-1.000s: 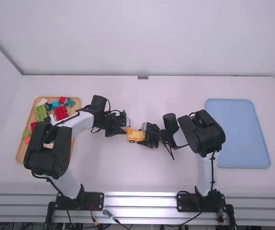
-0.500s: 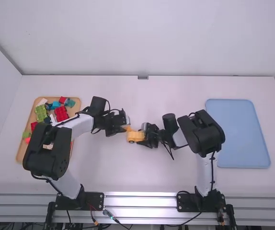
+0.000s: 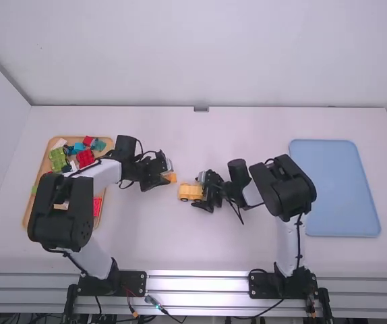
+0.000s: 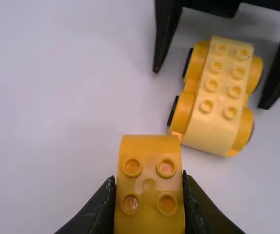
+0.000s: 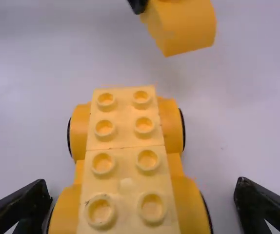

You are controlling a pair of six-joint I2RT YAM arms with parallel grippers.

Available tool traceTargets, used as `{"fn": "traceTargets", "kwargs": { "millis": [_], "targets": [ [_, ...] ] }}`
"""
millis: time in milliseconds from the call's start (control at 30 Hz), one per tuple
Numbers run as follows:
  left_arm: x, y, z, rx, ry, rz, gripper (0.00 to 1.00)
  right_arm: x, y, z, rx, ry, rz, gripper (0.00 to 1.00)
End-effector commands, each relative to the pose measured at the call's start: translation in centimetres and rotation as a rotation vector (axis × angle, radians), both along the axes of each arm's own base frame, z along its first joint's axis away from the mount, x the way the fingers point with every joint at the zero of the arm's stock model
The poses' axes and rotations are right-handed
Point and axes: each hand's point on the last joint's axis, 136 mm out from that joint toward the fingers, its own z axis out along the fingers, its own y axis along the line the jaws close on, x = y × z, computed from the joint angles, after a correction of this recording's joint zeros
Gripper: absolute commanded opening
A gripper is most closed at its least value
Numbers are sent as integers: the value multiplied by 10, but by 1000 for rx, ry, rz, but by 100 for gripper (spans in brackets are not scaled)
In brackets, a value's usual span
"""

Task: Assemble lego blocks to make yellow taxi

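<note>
Guessing it's top-block time: left end effector pinches a rounded orange-yellow plastic brick near the studded yellow plastic car base on the worktop, right end effector sits wide open, empty, around that base, so next probably align and press.

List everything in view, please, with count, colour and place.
Wheeled taxi base: one, yellow, on the table
Studded block: one, yellow, in the left gripper, apart from the base
Loose blocks: several, partly hidden; red, green, teal, white; in the tan tray
Tan tray: one, left side
Blue tray: one, right side
Table: one, white, under everything
Arms: two, white and black, left and right
Grippers: two, black; left on the block, right open around the base
</note>
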Motion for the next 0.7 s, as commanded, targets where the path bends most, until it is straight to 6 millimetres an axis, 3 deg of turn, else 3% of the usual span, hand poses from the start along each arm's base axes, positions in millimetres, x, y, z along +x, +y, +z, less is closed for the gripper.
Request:
{"fn": "traceTargets", "kwargs": {
  "millis": [0,67,367,667],
  "targets": [
    [-10,-10,14,-115,-25,-73,2,4,3,2,11,-3,6,97],
    [-10,-10,15,-122,-25,-72,2,4,3,3,13,-6,7,92],
    [-24,-26,22,-175,-46,-177,2,2,3,1,9,-16,19,42],
    [-33,-34,21,-232,-36,-187,2,-9,2,-3,1,10,71,34]
  ]
}}
